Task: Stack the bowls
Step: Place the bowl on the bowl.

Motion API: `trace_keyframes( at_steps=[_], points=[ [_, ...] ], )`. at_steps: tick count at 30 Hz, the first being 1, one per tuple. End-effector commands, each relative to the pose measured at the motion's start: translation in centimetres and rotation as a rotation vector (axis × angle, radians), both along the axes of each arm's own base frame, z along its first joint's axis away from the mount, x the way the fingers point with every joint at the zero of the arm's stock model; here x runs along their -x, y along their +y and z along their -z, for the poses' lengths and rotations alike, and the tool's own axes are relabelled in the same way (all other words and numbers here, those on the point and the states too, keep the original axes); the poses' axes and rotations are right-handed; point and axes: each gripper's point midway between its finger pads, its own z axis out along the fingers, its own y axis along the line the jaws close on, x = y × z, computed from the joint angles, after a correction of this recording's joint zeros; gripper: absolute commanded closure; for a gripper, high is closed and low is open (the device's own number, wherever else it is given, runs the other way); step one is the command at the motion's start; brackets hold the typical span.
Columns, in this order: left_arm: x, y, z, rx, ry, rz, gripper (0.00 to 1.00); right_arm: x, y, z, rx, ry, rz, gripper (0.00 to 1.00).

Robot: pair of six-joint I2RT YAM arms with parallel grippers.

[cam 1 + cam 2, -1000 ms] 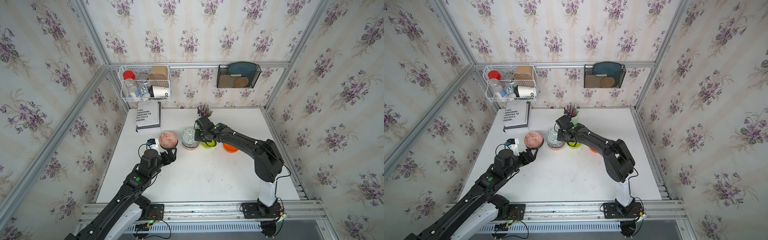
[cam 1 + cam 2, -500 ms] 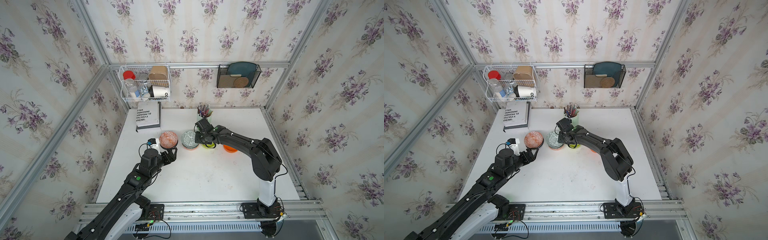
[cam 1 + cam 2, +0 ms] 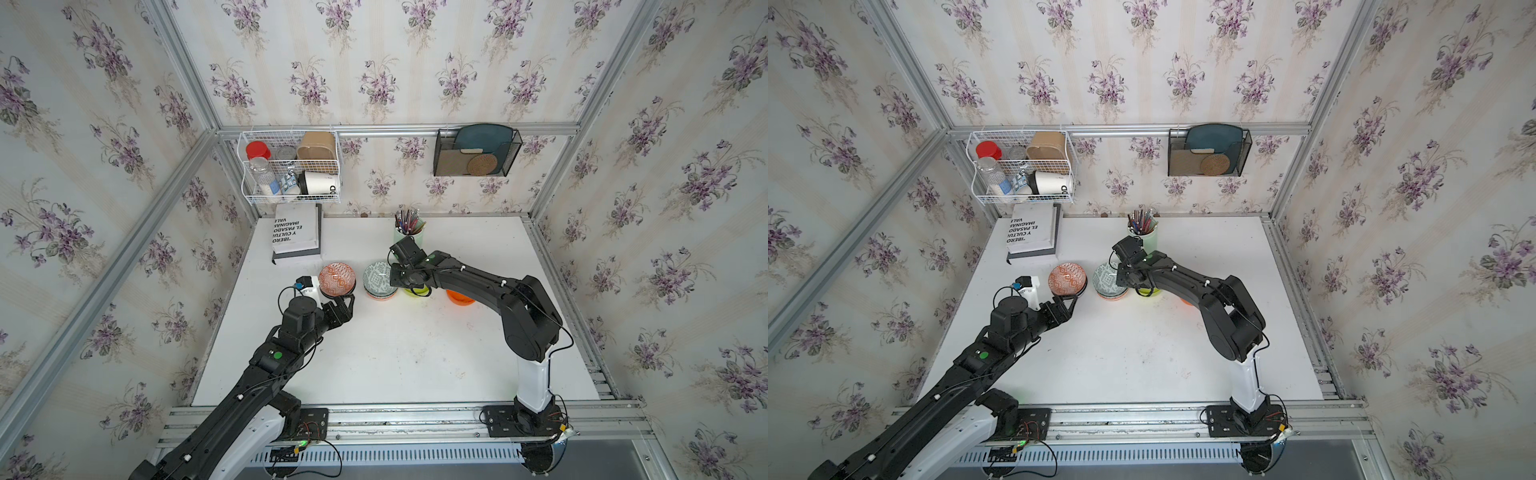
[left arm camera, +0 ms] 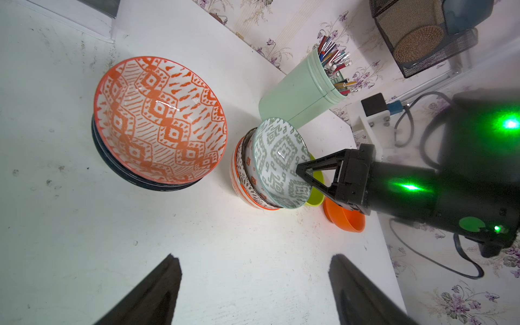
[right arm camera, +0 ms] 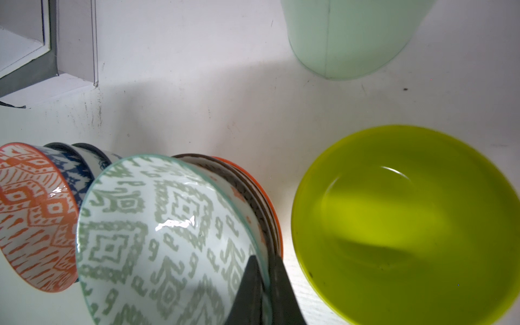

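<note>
1. Right end effector (image 5: 264, 263) is clamped on the rim of the grey-green bowl (image 5: 157, 225), which tops a stack at mid-frame in both top views.
2. Left end effector (image 4: 253, 257) gapes wide, empty, over the desk (image 3: 395, 353).
3. Left of that stack, an orange-white bowl (image 4: 160, 121) caps blue bowls (image 5: 70, 171); the lime green bowl (image 5: 394, 225) and orange bowl (image 4: 346, 219) lie to its right.

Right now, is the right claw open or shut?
Shut on the grey-green bowl. In the right wrist view, the right claw pinches that bowl's rim, one finger inside, one outside.
</note>
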Motion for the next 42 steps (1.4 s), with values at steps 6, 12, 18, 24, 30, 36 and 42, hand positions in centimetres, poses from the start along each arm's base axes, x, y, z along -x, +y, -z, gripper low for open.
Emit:
trace_keyframes(
  at_steps=[6, 12, 18, 24, 30, 36, 42],
  points=[
    [-0.3, -0.2, -0.7, 0.018, -0.026, 0.006, 0.14, -0.3, 1.0, -1.1, -0.001, -0.029, -0.022, 0.61],
    [-0.3, -0.2, -0.7, 0.018, -0.025, 0.004, 0.14, -0.4, 1.0, -2.9, -0.002, -0.061, -0.013, 0.57],
    [-0.3, -0.2, -0.6, 0.018, -0.020, 0.004, 0.14, -0.3, 0.2, -5.2, -0.012, -0.101, 0.007, 0.55],
    [-0.2, -0.1, -0.5, 0.019, -0.014, 0.000, 0.15, 0.2, -0.2, -5.2, -0.021, -0.104, 0.013, 0.69],
    [-0.1, 0.0, -0.3, 0.022, -0.007, -0.007, 0.15, 0.4, -0.1, -3.8, -0.028, -0.085, 0.008, 0.76],
    [-0.1, 0.0, -0.3, 0.020, -0.005, -0.009, 0.15, 0.4, -0.6, -2.5, -0.013, -0.069, 0.018, 0.81],
    [-0.2, 0.0, -0.3, 0.020, -0.006, -0.011, 0.15, 0.6, -0.9, -1.5, -0.003, -0.057, 0.021, 0.85]
  ],
)
